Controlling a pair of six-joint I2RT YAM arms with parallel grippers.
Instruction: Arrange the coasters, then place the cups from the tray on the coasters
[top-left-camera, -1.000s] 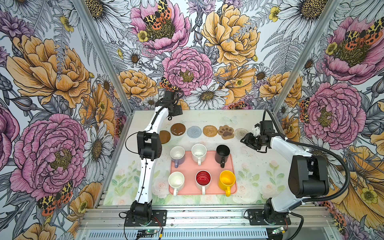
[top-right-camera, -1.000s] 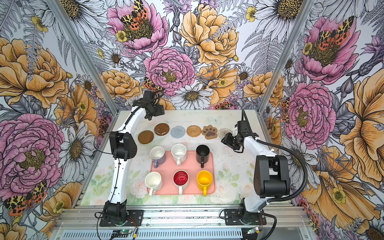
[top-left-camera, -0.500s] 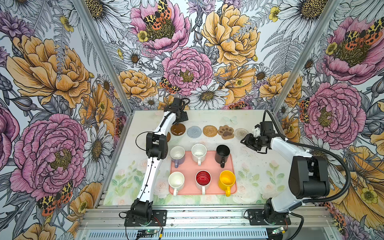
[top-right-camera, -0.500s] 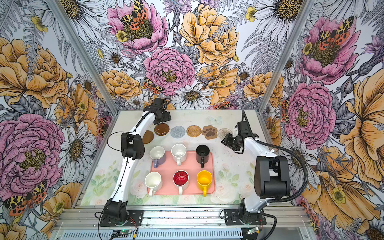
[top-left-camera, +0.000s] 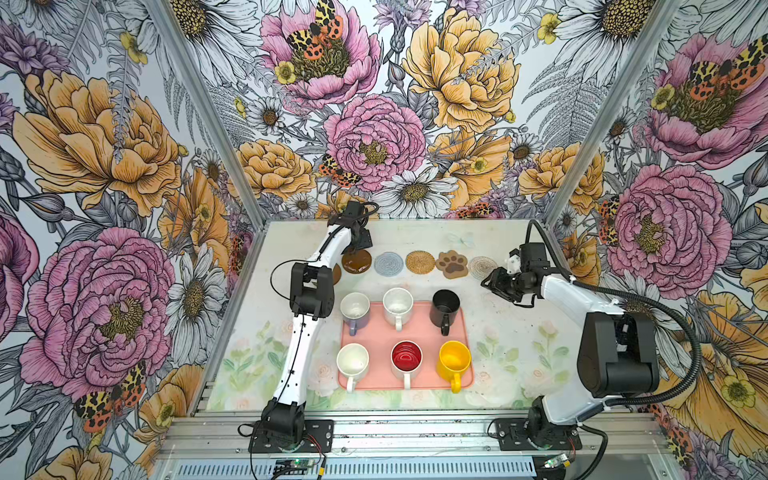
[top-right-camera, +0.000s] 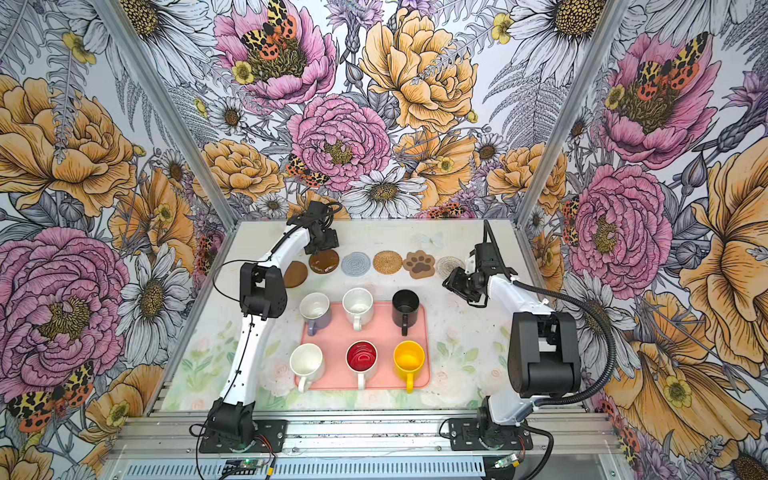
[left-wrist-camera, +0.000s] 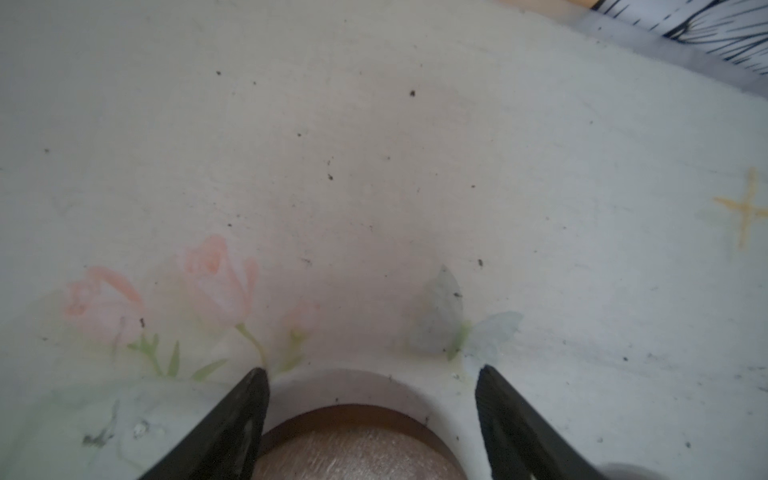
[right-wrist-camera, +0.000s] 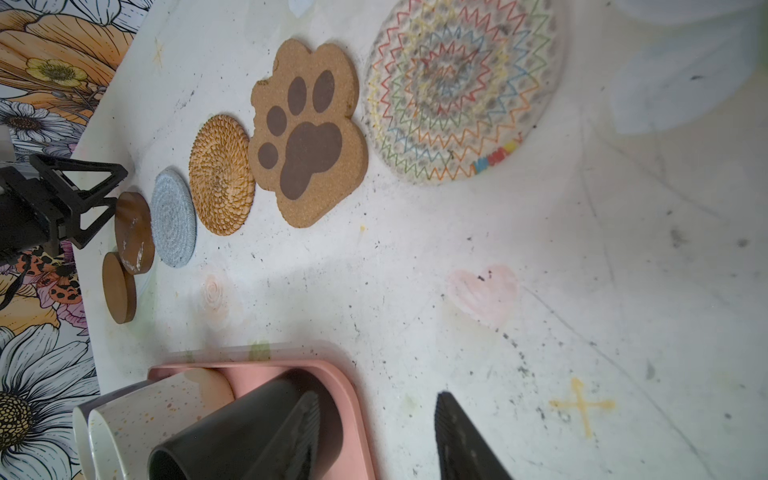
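Six coasters lie in a row at the back: a brown disc (top-right-camera: 295, 273) half behind my left arm, a second brown disc (top-left-camera: 356, 261), grey-blue woven (top-left-camera: 388, 263), tan rattan (top-left-camera: 420, 262), paw-shaped (top-left-camera: 451, 263) and pale woven (top-left-camera: 483, 267). My left gripper (top-left-camera: 358, 245) is open, down over the second brown disc (left-wrist-camera: 357, 449), its fingers either side without touching. The pink tray (top-left-camera: 419, 328) holds the cups: lavender (top-left-camera: 354, 309), speckled (top-left-camera: 397, 305), black (top-left-camera: 445, 305), white (top-left-camera: 352, 361), red-inside (top-left-camera: 406, 358), yellow (top-left-camera: 454, 360). My right gripper (top-left-camera: 492, 282) hovers open and empty just off the pale coaster.
The back wall stands close behind the coaster row. In the right wrist view the tray's corner (right-wrist-camera: 353, 399) and the black cup (right-wrist-camera: 232, 436) lie next to my right gripper (right-wrist-camera: 378, 395). Bare table runs right of the tray.
My left gripper has come forward and down from the back wall onto the second brown disc, its jaws narrowing a little. The left elbow now covers part of the first disc. The right arm barely moved.
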